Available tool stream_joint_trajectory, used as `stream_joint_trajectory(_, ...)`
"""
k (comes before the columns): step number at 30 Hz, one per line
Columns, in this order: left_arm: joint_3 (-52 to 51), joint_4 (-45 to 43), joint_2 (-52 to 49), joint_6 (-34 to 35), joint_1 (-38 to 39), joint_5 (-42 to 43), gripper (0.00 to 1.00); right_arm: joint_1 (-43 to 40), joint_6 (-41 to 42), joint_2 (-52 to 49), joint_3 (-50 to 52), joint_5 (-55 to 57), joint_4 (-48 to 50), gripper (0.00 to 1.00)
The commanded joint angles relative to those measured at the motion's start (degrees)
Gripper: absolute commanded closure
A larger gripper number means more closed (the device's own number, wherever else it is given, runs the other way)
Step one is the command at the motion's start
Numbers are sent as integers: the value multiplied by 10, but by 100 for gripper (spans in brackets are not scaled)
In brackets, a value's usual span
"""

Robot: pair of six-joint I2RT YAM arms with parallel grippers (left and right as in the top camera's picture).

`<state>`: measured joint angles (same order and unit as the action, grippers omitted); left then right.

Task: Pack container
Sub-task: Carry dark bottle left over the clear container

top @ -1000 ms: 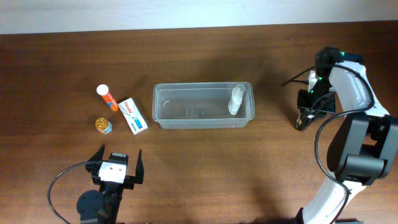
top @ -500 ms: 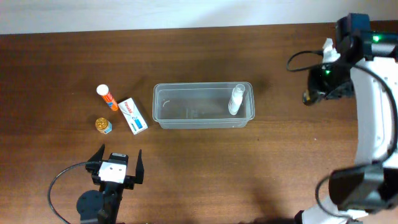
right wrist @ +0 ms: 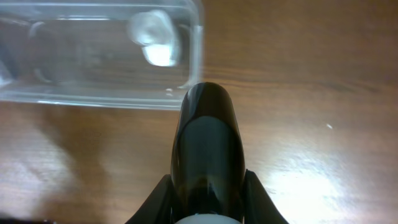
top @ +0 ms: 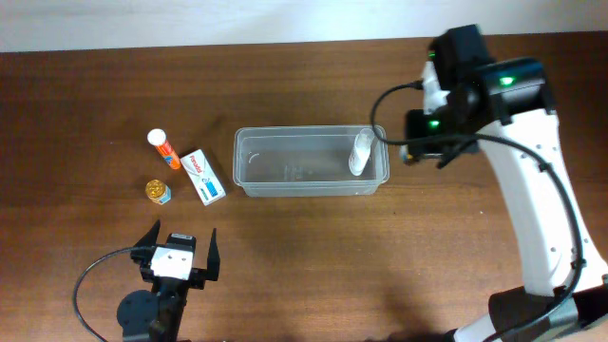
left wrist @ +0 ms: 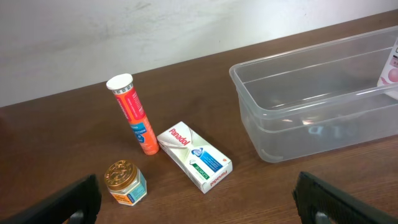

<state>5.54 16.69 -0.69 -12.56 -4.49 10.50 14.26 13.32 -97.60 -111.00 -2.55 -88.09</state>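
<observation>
"Panadol" on small white box (left wrist: pixel 194 157); orange tube (left wrist: pixel 134 118), jar (left wrist: pixel 124 182) labels unreadable

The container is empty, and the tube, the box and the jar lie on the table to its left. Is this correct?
Not quite. The container is not empty: a whitish bottle is at its right end, as the overhead view shows. The tube, box and jar do lie on the table to its left.

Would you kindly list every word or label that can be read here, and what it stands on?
"Panadol": on the white box.
Orange tube: print too small to read.
Gold-lidded jar: label too blurred.
White bottle in the container: pink label unreadable.
Dark bottle: no text showing.
</observation>
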Motion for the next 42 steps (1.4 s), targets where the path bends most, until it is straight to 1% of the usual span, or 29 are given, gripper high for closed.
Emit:
stream_joint_trajectory(1,-3,0,4,3,-3,-2,1,42,32,11,-4,19,17,81)
stream_joint_trajectory(5,-3,0,4,3,-3,-2,1,83,42,3,2,33,45,81)
stream_joint_trajectory(10,-3,0,4,3,-3,-2,1,104,52,-10,27,37,70,81)
stream_joint_trajectory(22,-3,0,4,3,-3,-2,1,105,63,-30,139,37,149,80)
stream_joint_trajectory(32,-3,0,4,3,-3,-2,1,105,63,-31,246,37,257,81)
stream_joint_trajectory(36,-3,0,4,3,-3,-2,1,105,63,-31,267,37,287,80)
stream_joint_trajectory(42,-3,0,4,3,-3,-2,1,104,63,-31,268,37,305,81)
